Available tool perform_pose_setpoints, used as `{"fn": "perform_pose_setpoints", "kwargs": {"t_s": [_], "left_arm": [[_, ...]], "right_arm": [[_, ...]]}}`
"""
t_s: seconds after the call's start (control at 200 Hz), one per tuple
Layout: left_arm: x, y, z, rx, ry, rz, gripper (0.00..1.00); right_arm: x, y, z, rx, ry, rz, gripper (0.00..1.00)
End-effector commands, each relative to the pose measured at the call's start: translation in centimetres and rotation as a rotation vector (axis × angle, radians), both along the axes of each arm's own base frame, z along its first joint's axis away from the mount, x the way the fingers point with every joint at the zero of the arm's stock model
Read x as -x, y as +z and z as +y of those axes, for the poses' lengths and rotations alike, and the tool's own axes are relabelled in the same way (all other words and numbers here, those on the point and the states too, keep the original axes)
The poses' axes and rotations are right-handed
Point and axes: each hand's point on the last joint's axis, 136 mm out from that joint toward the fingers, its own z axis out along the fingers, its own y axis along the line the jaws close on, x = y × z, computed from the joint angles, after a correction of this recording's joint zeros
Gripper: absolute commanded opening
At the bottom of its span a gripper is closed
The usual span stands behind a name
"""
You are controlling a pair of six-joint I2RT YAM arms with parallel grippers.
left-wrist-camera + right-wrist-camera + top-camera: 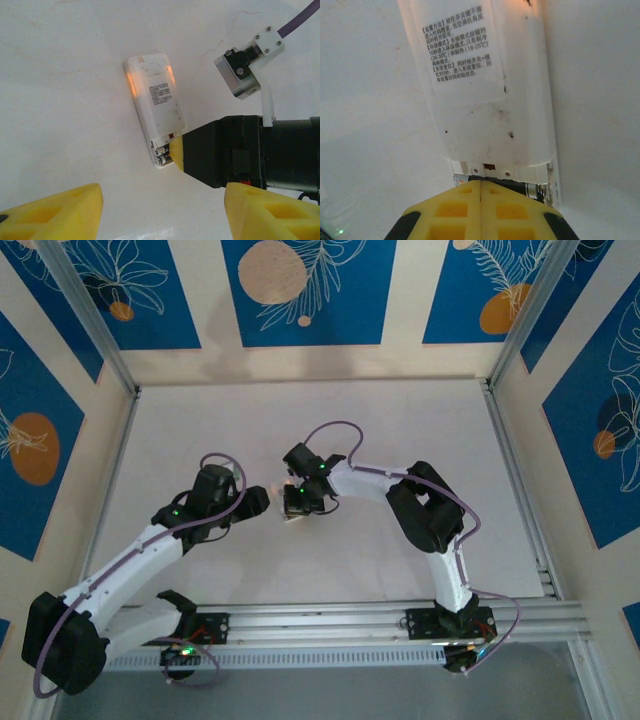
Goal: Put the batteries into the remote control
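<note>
The remote control (157,105) lies face down near the middle of the table (60,75), with its battery bay open at one end. The right gripper (481,200), fingers closed together, presses into the bay, where two batteries sit. The left gripper (162,212) hangs near, wide and empty. I can make out a second battery, so the loading seems to me nearly finished.

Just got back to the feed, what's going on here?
The remote control lies face down on the table with its battery compartment open. The right gripper, shut, has its tips at that compartment, where two batteries show beside them. The left gripper hovers open nearby, holding nothing.
</note>
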Motion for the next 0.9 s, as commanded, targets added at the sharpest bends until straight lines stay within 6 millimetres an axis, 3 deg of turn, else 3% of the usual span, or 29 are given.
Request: {"fn": "perform_pose_setpoints", "kwargs": {"t_s": [0.0,0.195,0.295,0.395,0.61,0.675,0.73,0.795,0.895], "left_arm": [[-0.1,-0.4,0.2,0.001,0.012,0.008,0.66],[-0.2,-0.6,0.1,0.005,0.014,0.011,0.66],[-0.2,-0.6,0.1,0.006,0.011,0.011,0.66],[-0.2,-0.5,0.0,0.008,0.005,0.007,0.67],[-0.5,0.8,-0.1,0.022,-0.002,-0.043,0.74],[-0.4,1.4,0.1,0.023,-0.004,-0.064,0.76],[-0.3,1.7,0.2,0.021,-0.003,-0.080,0.77],[-0.2,1.9,0.5,0.015,0.001,-0.091,0.77],[0.0,2.0,0.8,0.010,0.003,-0.099,0.78]], "right_arm": [[0.7,-0.8,-0.8,0.028,0.006,0.022,0.03],[1.9,-3.2,-1.5,0.061,0.018,0.053,0.03],[2.2,-3.2,-1.7,0.046,0.002,0.076,0.03],[1.1,-1.0,-1.5,0.005,-0.011,0.058,0.06],[-2.0,7.0,-1.3,-0.089,-0.015,-0.057,0.25],[-2.9,8.8,-2.6,-0.071,-0.041,-0.113,0.30],[-4.0,9.9,-4.3,-0.037,-0.072,-0.169,0.42],[-5.7,10.0,-7.2,0.046,-0.124,-0.243,0.57],[-8.6,9.5,-11.5,0.154,-0.211,-0.288,0.70]]}}
